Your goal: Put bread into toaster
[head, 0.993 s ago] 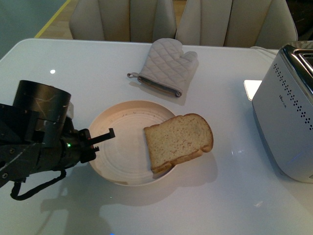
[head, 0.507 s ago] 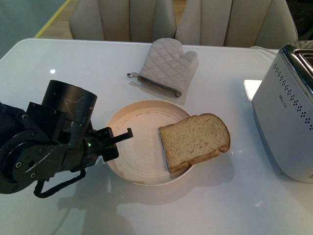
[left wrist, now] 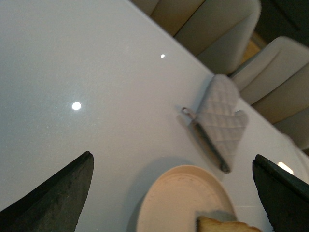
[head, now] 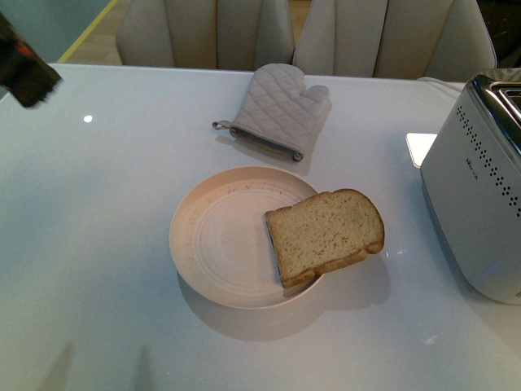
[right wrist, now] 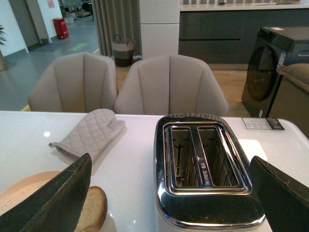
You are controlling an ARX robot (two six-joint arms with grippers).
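The left gripper [left wrist: 172,157] is now pulled well away from the plate [head: 212,244], jaws spread empty like the right gripper [right wrist: 170,159], so the bread [head: 326,236] is left ungrasped on the plate's rim, near the unloaded toaster [head: 476,204].

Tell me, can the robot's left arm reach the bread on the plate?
Probably yes. The bread lies uncovered on the right edge of the plate, nothing stands in between, and the left gripper hangs open above the table, looking toward it.

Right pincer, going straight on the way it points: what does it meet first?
Can't be told, as depth is unclear; in view ahead is the toaster, whose slotted top shows between the fingers of the open right pincer.
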